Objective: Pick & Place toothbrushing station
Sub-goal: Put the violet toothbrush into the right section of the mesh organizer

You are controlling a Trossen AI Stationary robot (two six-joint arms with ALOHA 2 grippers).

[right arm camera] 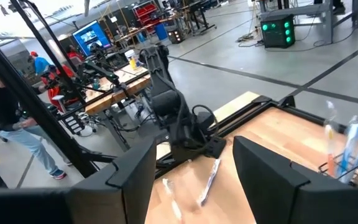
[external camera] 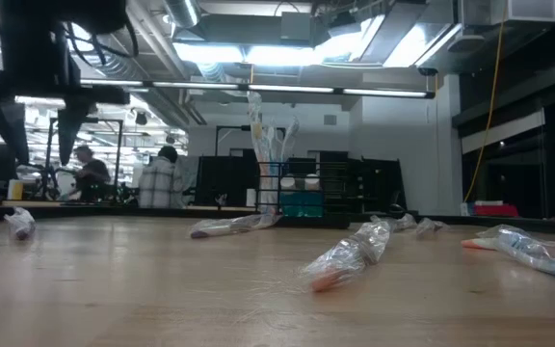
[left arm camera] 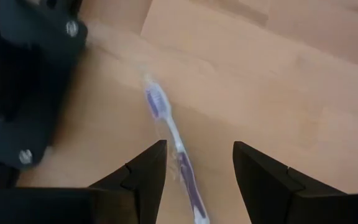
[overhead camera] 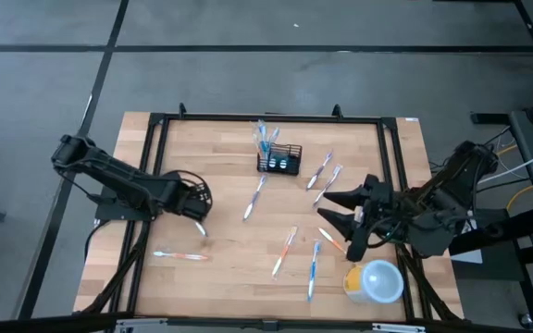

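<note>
holder (overhead camera: 279,163) mid-table rear, toothbrushes (overhead camera: 284,252) scattered before it

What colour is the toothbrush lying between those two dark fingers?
Purple and white toothbrush, clearest in the left wrist view.

On the table (overhead camera: 220,268) I count eight toothbrushes lying loose, one black holder (overhead camera: 279,161) with several brushes standing in it, one yellow cup (overhead camera: 375,281), and two robot arms.

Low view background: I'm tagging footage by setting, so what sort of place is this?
Probably a robotics lab or industrial workshop: exposed ceiling ducts, other workbenches with a monitor, and people working behind the wooden table.
</note>
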